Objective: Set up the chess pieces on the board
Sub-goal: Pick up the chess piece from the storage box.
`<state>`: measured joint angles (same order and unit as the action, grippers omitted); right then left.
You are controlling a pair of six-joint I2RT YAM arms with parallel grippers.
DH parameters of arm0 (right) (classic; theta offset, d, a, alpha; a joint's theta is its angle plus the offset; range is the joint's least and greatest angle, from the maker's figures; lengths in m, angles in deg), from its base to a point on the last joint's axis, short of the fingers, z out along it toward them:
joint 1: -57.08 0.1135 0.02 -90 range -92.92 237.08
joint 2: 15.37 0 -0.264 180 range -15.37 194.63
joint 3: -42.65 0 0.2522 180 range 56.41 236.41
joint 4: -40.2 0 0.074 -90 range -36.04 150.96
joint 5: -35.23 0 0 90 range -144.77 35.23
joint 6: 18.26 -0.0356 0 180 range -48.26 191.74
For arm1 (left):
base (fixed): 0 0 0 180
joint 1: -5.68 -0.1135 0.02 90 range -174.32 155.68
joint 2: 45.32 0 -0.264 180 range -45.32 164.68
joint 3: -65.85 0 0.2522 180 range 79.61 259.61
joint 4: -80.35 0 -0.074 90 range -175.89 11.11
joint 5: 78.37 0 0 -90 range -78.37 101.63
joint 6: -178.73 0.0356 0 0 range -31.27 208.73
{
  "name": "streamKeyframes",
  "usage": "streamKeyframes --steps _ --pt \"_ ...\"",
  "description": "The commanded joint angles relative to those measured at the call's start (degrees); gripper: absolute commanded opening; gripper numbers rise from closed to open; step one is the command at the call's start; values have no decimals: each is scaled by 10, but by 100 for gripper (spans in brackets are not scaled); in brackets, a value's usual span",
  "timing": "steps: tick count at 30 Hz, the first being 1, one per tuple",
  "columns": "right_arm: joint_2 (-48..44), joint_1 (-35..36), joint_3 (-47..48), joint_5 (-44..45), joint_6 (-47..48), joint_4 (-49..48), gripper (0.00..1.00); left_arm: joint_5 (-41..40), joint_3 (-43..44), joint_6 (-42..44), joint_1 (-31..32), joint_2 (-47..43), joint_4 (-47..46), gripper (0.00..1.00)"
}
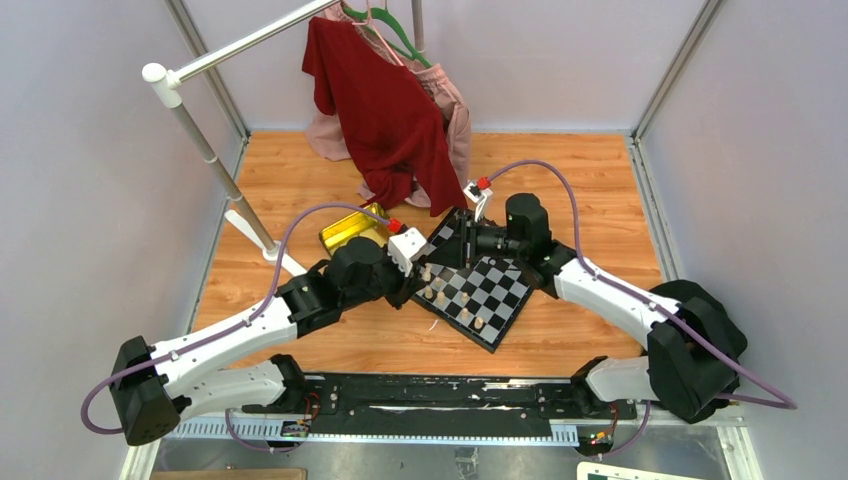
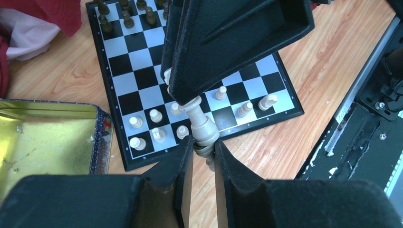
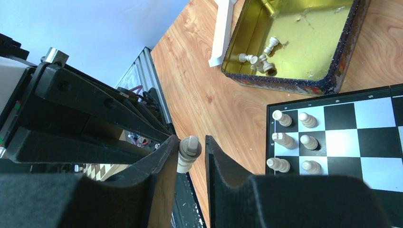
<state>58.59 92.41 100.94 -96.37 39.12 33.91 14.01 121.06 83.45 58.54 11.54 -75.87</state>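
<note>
Left tool (image 2: 204, 145): clamped on the foot of the pale chess piece (image 2: 199, 121), so you can pass it across.
Right tool (image 3: 191, 142): around its head; tight or loose, you cannot tell.

The board (image 1: 497, 290) lay open at its middle and 5 o'clock side; chess pieces (image 2: 156, 115) lined its 8 o'clock edge, a tin (image 1: 345, 230) stood at 10, clothes (image 1: 385, 110) perhaps overhung 12.

Gold tin (image 1: 352, 229) on the wooden table (image 1: 590, 185), red garment (image 1: 385, 115) and pink garment (image 1: 457, 115) behind
</note>
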Motion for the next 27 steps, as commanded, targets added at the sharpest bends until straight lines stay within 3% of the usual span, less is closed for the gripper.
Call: streamKeyframes --steps 1,8,14,27 --pt "10 11 22 -17 -7 -15 32 0 17 12 8 -1 1 2" --pt "14 13 25 -23 -5 -12 28 -7 18 15 12 1 5 1" --pt "11 13 28 -22 9 2 0 -22 17 10 13 2 6 2" --pt "-40 14 22 42 70 38 0 -129 15 -43 13 4 25 0"
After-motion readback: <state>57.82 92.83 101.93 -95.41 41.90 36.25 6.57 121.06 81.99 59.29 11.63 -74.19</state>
